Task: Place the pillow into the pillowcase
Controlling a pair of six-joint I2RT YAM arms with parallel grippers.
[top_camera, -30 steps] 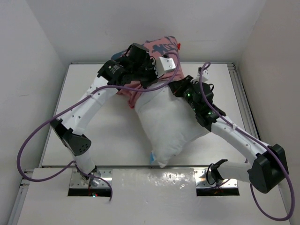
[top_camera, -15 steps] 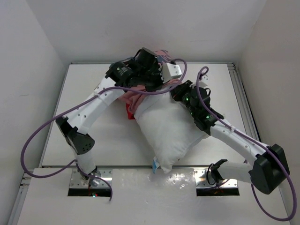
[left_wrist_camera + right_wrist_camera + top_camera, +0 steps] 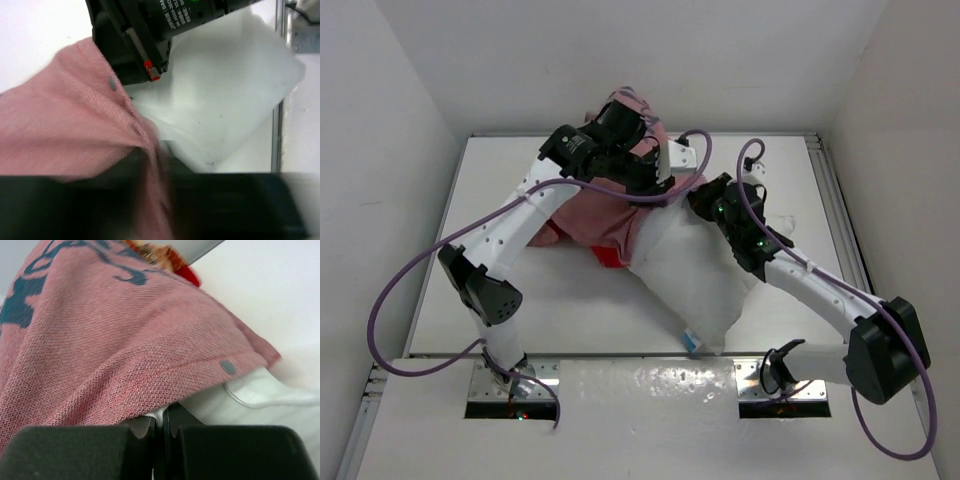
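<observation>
The white pillow [image 3: 695, 270] lies slanted on the table, with its blue tag [image 3: 691, 340] at the near edge. Its far end sits under the pinkish, inside-out pillowcase [image 3: 592, 212], and a red printed part [image 3: 610, 257] shows at the case's lower edge. My left gripper [image 3: 648, 192] is slightly open at the pillowcase hem [image 3: 145, 150], its fingers blurred in the left wrist view. My right gripper [image 3: 702, 198] is shut on a thin fold of pillow fabric [image 3: 159, 416] just under the pillowcase hem [image 3: 150, 375]. The pillow [image 3: 225, 90] also shows in the left wrist view.
The white table [image 3: 541, 321] is boxed in by white walls on the left, right and back. A metal rail [image 3: 838, 220] runs along its right edge. Purple cables loop off both arms. My right arm's black wrist [image 3: 150, 30] is close in front of the left gripper.
My left gripper has come down and toward me, spreading the pillowcase over the pillow's far end. The pillow has shifted right and flattened; its tag has moved right.
</observation>
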